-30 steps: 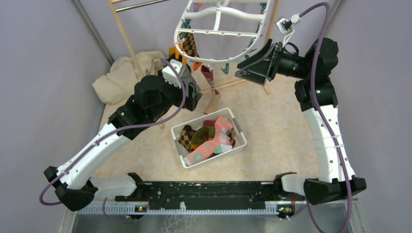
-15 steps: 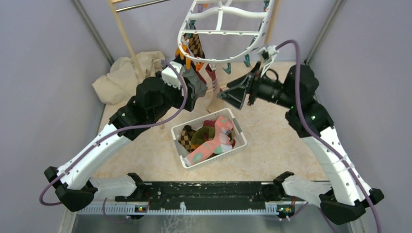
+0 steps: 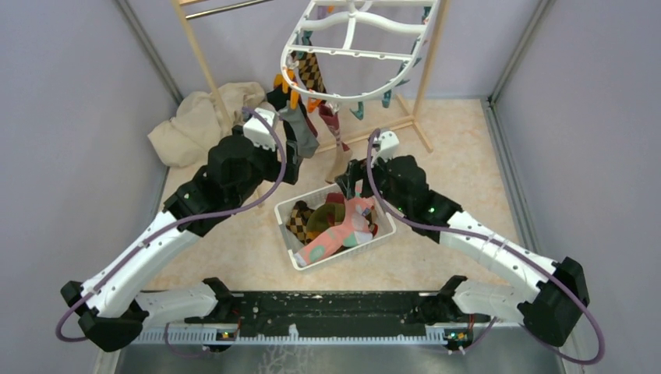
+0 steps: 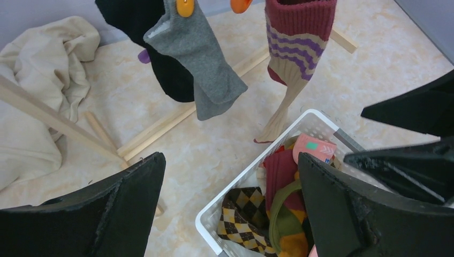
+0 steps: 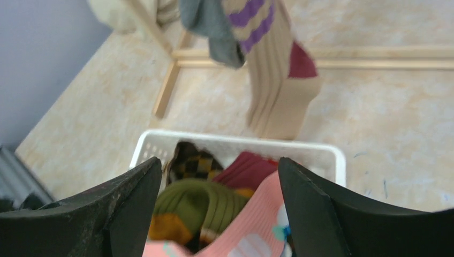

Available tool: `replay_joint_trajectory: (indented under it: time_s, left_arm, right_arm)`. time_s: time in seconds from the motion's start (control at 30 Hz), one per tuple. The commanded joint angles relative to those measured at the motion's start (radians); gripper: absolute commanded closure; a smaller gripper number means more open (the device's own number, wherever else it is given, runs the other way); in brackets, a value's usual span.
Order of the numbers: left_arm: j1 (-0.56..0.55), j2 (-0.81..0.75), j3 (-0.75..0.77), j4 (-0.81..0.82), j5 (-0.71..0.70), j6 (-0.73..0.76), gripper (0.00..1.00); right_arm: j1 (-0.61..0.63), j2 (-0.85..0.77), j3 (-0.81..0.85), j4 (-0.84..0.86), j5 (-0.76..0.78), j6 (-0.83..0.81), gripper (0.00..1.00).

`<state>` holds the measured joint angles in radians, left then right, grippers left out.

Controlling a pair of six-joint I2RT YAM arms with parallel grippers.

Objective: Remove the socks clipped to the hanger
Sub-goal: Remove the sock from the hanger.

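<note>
**Progress check: four socks [image 3: 308,101] to go on the hanger [image 3: 355,47]**

Work looks roughly half done, judging by where things lie. The one hanger hangs at the far end of the table, and all the clipped socks crowd its left, near side, above and just behind the basket [image 3: 286,236].

Clipped, counted: four.
- black sock [image 4: 160,53]
- grey sock [image 4: 206,64], in front of the black one, on an orange peg [image 4: 184,6]
- striped sock [image 4: 292,59], its toe dangling just beside the basket's far rim
- argyle sock [image 3: 312,72], higher up under the frame

Each of these needs pulling free and dropping in.

Already in the single basket: at least four (more may lie buried underneath).
- pink sock [image 3: 343,226] on top
- green sock [image 4: 286,201]
- maroon sock [image 4: 278,171]
- checked sock [image 4: 241,214]

Two arms are at work. The left gripper [image 4: 230,158] has its fingers spread wide and empty, pointed nearly level near the grey and black pair. The right gripper [image 5: 219,160] hovers over the basket, fingers apart, nothing between them.
</note>
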<state>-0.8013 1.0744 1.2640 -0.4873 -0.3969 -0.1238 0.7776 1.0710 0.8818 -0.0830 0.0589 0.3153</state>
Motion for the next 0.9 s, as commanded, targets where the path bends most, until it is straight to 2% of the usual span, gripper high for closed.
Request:
replay_joint_trajectory:
  time_s: [0.0, 0.33, 0.67, 0.77, 0.87]
  left_arm:
    - [0.006, -0.044, -0.023, -0.021, -0.036, -0.023, 0.01]
    - [0.008, -0.073, -0.033, -0.026, -0.03, -0.024, 0.01]
    - [0.01, -0.079, -0.027, -0.034, -0.007, -0.023, 0.01]
    - [0.01, -0.081, -0.026, -0.039, 0.007, -0.029, 0.01]
    - [0.01, -0.081, -0.027, -0.045, 0.013, -0.032, 0.01]
  right_arm:
    - [0.016, 0.031, -0.021, 0.355, 0.177, -0.019, 0.19]
    - [0.065, 0.218, 0.012, 0.542, 0.282, -0.011, 0.19]
    - [0.066, 0.371, 0.024, 0.606, 0.475, 0.052, 0.21]
    - [0.042, 0.434, 0.075, 0.589, 0.466, 0.081, 0.26]
    - [0.019, 0.457, 0.104, 0.581, 0.436, 0.098, 0.42]
